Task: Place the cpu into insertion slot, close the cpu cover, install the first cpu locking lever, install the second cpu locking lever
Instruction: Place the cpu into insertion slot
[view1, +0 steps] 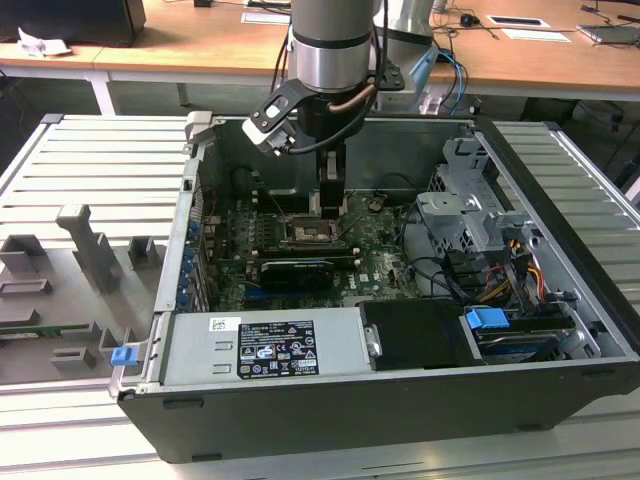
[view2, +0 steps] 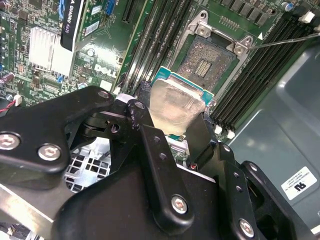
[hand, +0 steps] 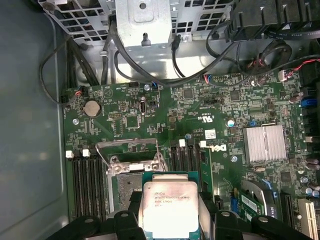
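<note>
The cpu (view2: 177, 106), a pale silver square chip on a green base, is held by its edges in my gripper (view2: 172, 122), which is shut on it. It hangs above the green board, just off to one side of the insertion slot (view2: 207, 62). The slot lies uncovered, its dark contact field showing inside a silver rim. In the first wrist view the cpu (hand: 170, 207) overlaps one corner of the insertion slot (hand: 125, 182), and the cpu cover (hand: 131, 145) stands raised behind it. In the exterior view my gripper (view1: 331, 200) reaches down into the case over the insertion slot (view1: 312, 236).
Black memory slots (hand: 87, 182) flank the socket on both sides. A thin lever wire (view2: 285, 42) sticks out beside it. A graphics card (view1: 295, 272), a finned heatsink (hand: 263, 143), loose cables (hand: 150, 75), the drive cage (view1: 470, 215) and the power supply (view1: 265, 345) crowd the case.
</note>
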